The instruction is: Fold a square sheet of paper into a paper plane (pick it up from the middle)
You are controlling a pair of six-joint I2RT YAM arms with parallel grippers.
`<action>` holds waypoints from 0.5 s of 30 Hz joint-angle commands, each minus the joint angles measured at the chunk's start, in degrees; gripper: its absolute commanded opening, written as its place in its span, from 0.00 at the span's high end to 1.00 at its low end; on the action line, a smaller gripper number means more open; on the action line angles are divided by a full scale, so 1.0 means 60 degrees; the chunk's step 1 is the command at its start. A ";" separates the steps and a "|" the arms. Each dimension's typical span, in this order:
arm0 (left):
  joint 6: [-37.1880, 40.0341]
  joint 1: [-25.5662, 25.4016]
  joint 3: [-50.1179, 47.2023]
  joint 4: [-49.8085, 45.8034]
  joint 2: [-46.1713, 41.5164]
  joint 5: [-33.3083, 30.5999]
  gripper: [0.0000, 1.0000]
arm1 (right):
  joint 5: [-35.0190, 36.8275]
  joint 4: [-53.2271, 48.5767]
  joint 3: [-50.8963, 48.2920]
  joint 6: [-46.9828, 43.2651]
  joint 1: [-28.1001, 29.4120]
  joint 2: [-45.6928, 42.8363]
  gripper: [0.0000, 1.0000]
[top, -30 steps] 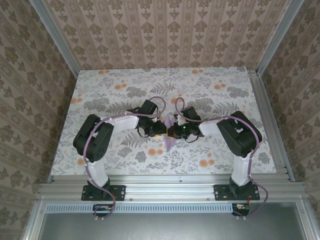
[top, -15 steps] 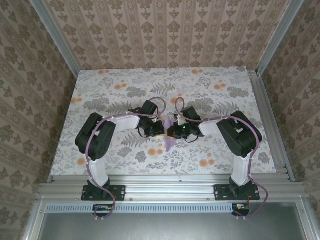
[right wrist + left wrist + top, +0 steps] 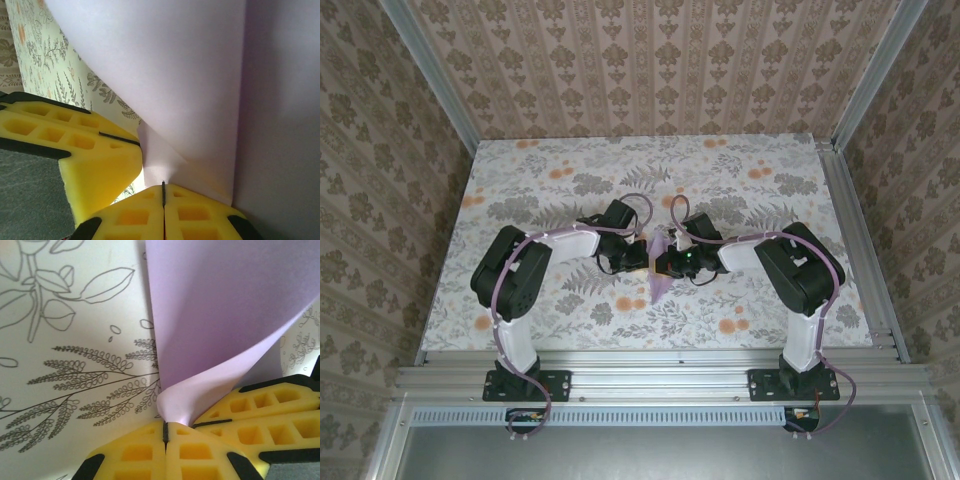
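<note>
Left gripper (image 3: 165, 434) and right gripper (image 3: 163, 194) each pinch the thin pale lilac paper sheet (image 3: 220, 315), so uneven pulling could tear or crumple it.

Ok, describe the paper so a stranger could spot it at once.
On the floral tabletop, look to the middle, where the left arm and right arm meet. Pinched in their shut yellow jaws is a folded pale lilac paper, pointing toward the near edge. Unlike the flower print around it, it is plain.
</note>
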 commanded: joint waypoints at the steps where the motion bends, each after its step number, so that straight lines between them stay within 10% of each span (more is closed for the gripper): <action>1: 0.0349 0.0032 0.0333 -0.0210 -0.0289 0.0188 0.95 | 0.0062 -0.0544 -0.0076 -0.0184 0.0042 -0.0382 0.88; 15: 0.0569 0.0017 0.0477 -0.0086 0.0037 0.0503 0.98 | 0.0115 -0.0889 -0.0089 -0.0352 0.0013 -0.0962 0.85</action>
